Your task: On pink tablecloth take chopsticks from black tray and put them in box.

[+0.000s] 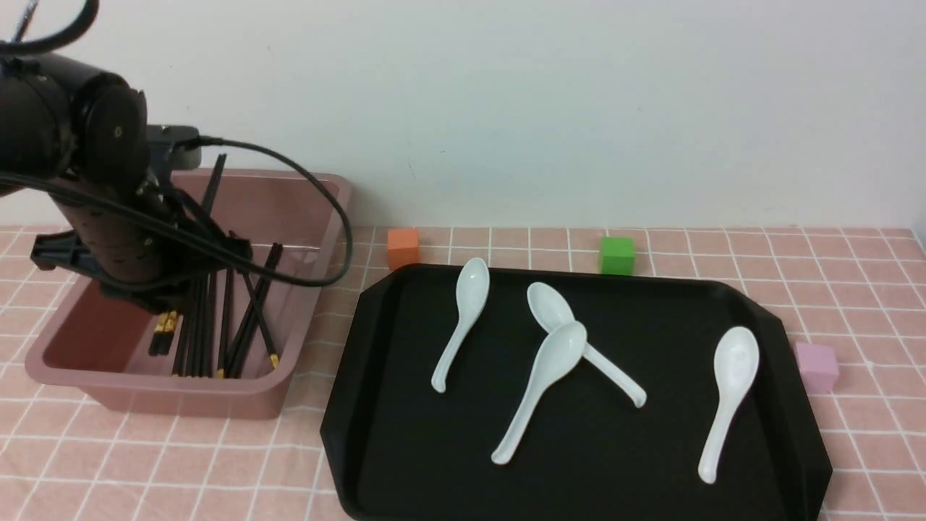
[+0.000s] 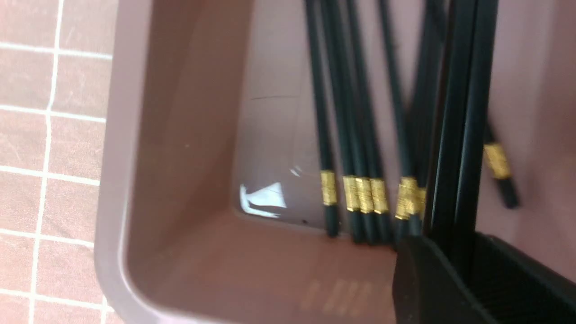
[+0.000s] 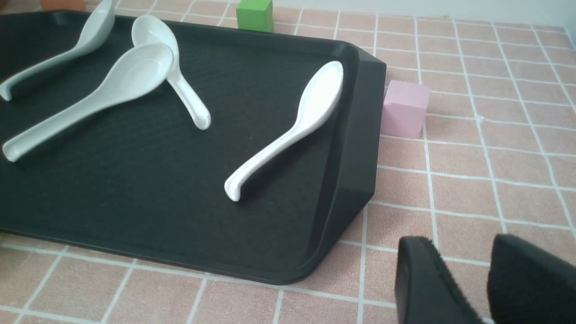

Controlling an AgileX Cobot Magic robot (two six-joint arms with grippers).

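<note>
The mauve box stands at the left on the pink tablecloth. Several black chopsticks with gold bands lie inside it, on its floor. My left gripper hangs inside the box and is shut on a pair of chopsticks that runs between its fingers. The upper ends of the pair stick up behind the arm. The black tray lies in the middle and holds no chopsticks. My right gripper is open and empty, low over the cloth beside the tray's corner; it is out of the front view.
Several white spoons lie on the tray, two of them crossed. An orange cube and a green cube stand behind the tray. A pink cube sits at its right edge. The wall is close behind.
</note>
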